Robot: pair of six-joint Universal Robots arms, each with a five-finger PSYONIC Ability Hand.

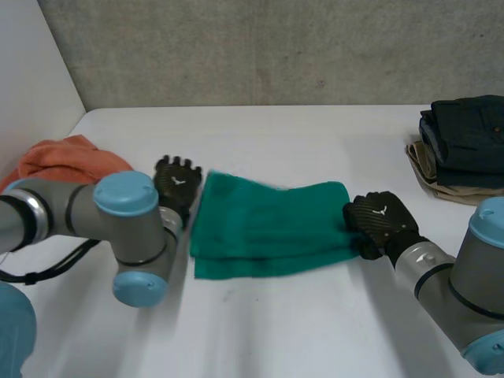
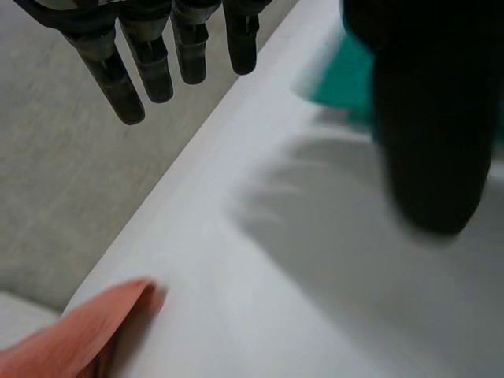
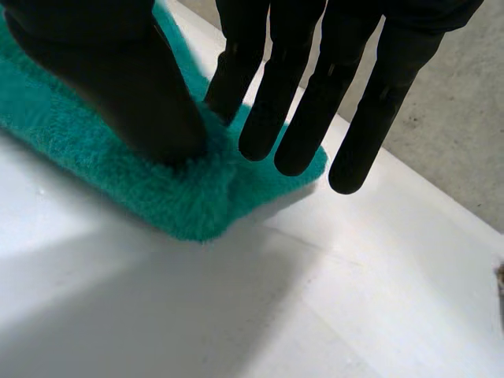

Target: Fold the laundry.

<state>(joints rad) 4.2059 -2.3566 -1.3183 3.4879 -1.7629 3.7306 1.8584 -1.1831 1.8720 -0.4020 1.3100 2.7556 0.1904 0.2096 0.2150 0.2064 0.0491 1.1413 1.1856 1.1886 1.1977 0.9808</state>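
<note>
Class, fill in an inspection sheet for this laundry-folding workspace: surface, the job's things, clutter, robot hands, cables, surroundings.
Surface: white table, with cloths spread along it.
Job's things: green fluffy towel, folded, lying flat mid-table; crumpled orange cloth at the table's left edge; stack of folded dark garments resting on a beige garment at the right.
Clutter: nothing seen.
Robot hands: left robot hand open, fingers straight, beside the towel's left edge; right robot hand open, thumb pressing on the towel's right end, fingers straight over its corner.
Cables: nothing seen near the towel.
Surroundings: grey concrete wall behind the table.
</note>
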